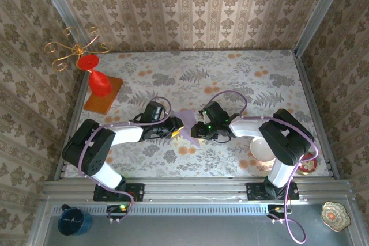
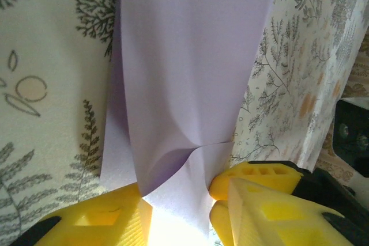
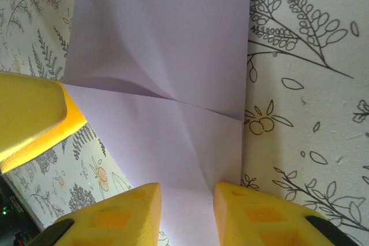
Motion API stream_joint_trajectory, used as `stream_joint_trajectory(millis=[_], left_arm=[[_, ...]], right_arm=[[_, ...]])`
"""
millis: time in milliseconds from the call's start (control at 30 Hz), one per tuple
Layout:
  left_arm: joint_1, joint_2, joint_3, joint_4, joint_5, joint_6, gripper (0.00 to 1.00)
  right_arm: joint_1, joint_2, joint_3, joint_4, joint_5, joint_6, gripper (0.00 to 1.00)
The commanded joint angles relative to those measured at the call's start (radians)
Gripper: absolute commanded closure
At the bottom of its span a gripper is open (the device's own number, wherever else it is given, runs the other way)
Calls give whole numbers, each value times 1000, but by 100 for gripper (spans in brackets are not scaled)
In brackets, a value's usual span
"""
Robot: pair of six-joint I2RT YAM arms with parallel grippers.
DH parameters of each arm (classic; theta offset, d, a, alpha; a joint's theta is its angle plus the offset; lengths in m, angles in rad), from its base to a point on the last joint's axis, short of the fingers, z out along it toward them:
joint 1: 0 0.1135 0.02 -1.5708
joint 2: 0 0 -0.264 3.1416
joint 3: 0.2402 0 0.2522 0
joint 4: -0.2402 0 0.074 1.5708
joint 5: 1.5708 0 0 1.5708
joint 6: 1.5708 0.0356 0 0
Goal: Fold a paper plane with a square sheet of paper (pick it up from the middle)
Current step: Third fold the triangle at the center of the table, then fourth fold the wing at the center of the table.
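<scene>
Two tools: we see the left tool (image 1: pixel 174 132) and the right tool (image 1: pixel 197 130) nose to nose at the middle of the top view. One is on each side of the sheet of paper (image 1: pixel 188 124), likely so that each can work its own half.
Paper's place: middle of the bench (image 1: pixel 242 79), between the two tools, with part of it raised off the patterned cloth.
Paper's shape: in the right wrist view the sheet of paper (image 3: pixel 161 50) has a crease across mid frame and a soft bulge above it. It already has a pointed form, so we judge the folding to be well under way.
Left tool: at the bottom of its own view (image 2: pixel 179 205), the jaws stand part-way apart with the near edge of the sheet of paper (image 2: pixel 184 67) buckled between them. We cannot tell whether they pinch it or merely flank it.
Right tool: at the bottom of its view (image 3: pixel 187 208), the jaws stand apart with a clear gap through which the paper shows. We see nothing held.
Neighbour: a yellow finger (image 3: pixel 29 113) of the left tool comes in at the left edge of that view, near one end of the crease.
Why so held: we judge that the tools face each other along the crease so one can steady the paper while the other turns a flap.
Risk: thin paper that is bulging may crumple rather than fold cleanly.
Out of the way: the vase (image 1: pixel 99 83) on its mat (image 1: pixel 109 101) is at upper left and the bowl (image 1: pixel 262 149) at lower right, all well apart from the work.
</scene>
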Motion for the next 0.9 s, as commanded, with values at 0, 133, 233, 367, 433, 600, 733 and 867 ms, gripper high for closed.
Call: stream_joint_trajectory(millis=[0,133,233,367,433,600,733,867], left_arm=[[38,37,32,12,93,62,62],[71,70,47,5,173,107,64],[77,107,70,7,220,129,66],[78,140,93,2,247,151,69],[80,153,102,1,254,156,71],[80,166,102,3,261,156,76],[84,164,98,3,262,156,78],[84,161,99,-1,263,159,84]], right_arm=[[-10,15,-23,-12,15,6,67],[-14,14,-28,-12,19,5,67],[-14,14,-30,-10,19,5,68],[-15,9,-31,-10,19,7,68],[-17,7,-33,-10,20,5,68],[-22,-8,-39,-9,28,-1,67],[-24,-26,-38,-15,44,-21,67],[-24,-37,-31,-27,50,-41,66]])
